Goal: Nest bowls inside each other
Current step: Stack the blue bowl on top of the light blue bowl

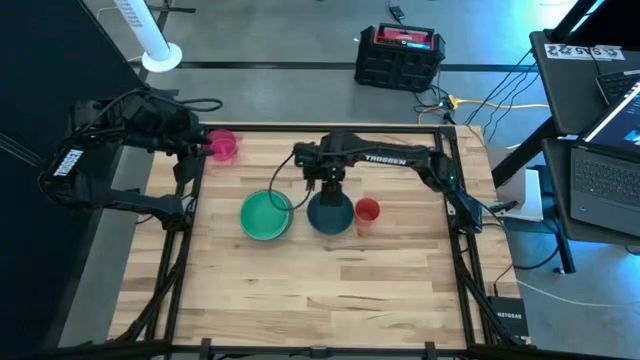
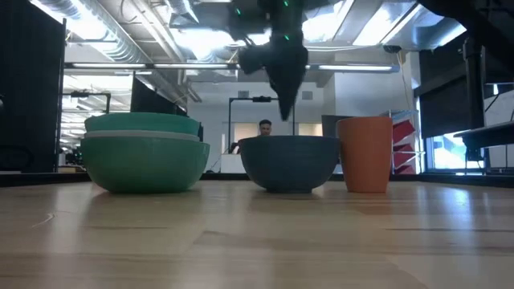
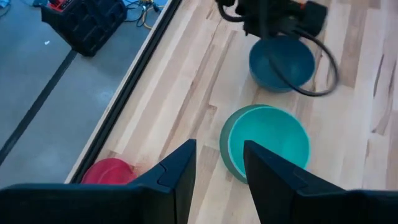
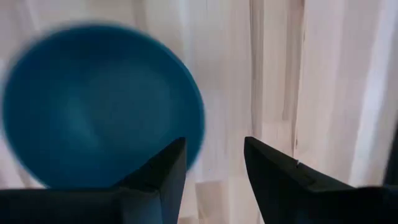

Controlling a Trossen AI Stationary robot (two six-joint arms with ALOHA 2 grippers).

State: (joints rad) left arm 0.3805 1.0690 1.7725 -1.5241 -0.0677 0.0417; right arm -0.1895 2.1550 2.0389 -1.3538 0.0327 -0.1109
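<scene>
A dark blue bowl [image 1: 330, 213] [image 2: 291, 163] stands upright on the wooden table near its middle. To its left stands a teal green bowl [image 1: 266, 215] [image 2: 144, 156] with another bowl nested in it; a pale rim band shows between them in the low view. A magenta bowl [image 1: 222, 145] [image 3: 109, 171] sits at the far left corner. My right gripper [image 1: 327, 188] [image 2: 287, 108] [image 4: 214, 168] hangs open, pointing down, above the blue bowl's far rim, with nothing in it. My left gripper [image 1: 205, 148] [image 3: 217, 168] is open, raised beside the magenta bowl.
An orange-red cup [image 1: 367, 210] [image 2: 365, 152] stands just right of the blue bowl. The table's near half [image 1: 320, 290] is bare wood. A black-and-red case [image 1: 400, 55] lies on the floor beyond the far edge. A person [image 2: 265, 127] shows far behind.
</scene>
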